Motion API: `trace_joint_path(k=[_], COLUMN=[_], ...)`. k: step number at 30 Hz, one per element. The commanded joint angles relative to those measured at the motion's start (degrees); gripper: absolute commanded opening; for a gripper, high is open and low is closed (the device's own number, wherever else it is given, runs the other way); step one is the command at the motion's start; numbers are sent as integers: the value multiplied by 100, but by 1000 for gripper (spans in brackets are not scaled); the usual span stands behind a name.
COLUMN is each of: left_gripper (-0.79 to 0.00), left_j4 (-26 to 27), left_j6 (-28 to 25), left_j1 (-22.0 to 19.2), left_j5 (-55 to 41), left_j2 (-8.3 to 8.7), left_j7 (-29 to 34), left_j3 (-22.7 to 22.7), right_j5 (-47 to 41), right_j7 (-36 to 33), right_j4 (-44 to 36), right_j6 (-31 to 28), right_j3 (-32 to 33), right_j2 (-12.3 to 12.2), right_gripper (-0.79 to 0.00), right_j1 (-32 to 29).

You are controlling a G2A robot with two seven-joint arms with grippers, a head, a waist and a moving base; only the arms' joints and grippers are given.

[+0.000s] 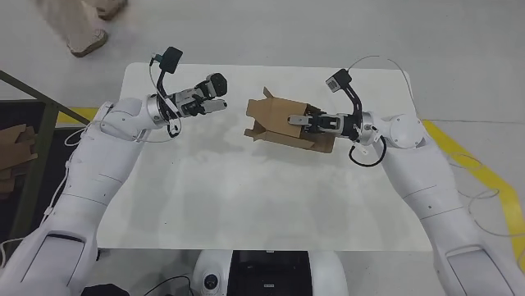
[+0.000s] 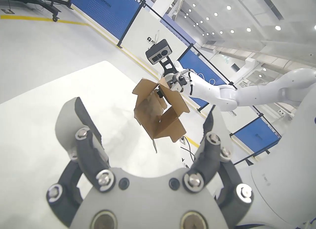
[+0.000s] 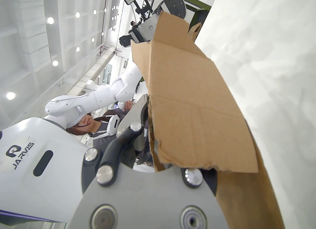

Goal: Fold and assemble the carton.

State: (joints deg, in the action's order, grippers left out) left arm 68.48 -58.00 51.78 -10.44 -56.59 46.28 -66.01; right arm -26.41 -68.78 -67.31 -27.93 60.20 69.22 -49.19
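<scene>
carton (image 1: 283,122) held over table (image 1: 246,206), 1 o'clock of centre | right gripper (image 1: 302,120) fingers clamped on its wall | left gripper (image 1: 223,105) fingers spread, empty, at carton's 9 o'clock | judged light, crushable; best gripped near creases

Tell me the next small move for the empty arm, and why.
Probably bring the left gripper in toward the open end of the carton. Its fingers are open and empty, apart from the carton, while the right gripper is shut on the far side; the flaps facing the left gripper stand loose and unfolded.
</scene>
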Motion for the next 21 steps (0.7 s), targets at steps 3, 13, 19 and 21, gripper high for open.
trace_joint_path(k=[3,13,19,21], left_gripper=[0,0,0,0], left_j4=[0,-132,88,182], left_j6=[0,90,0,0], left_j1=[0,-17,41,94], left_j5=[0,1171,2722,3067], left_j2=[0,-15,-17,2], left_j7=[0,-336,-979,-1288], left_j3=[0,22,93,169], right_j5=[0,0,0,0], right_j7=[0,0,0,0], right_j4=[0,0,0,0], right_j6=[0,0,0,0], right_j3=[0,0,0,0], right_j2=[0,0,0,0], right_gripper=[-785,-785,-785,-785], right_j1=[0,0,0,0])
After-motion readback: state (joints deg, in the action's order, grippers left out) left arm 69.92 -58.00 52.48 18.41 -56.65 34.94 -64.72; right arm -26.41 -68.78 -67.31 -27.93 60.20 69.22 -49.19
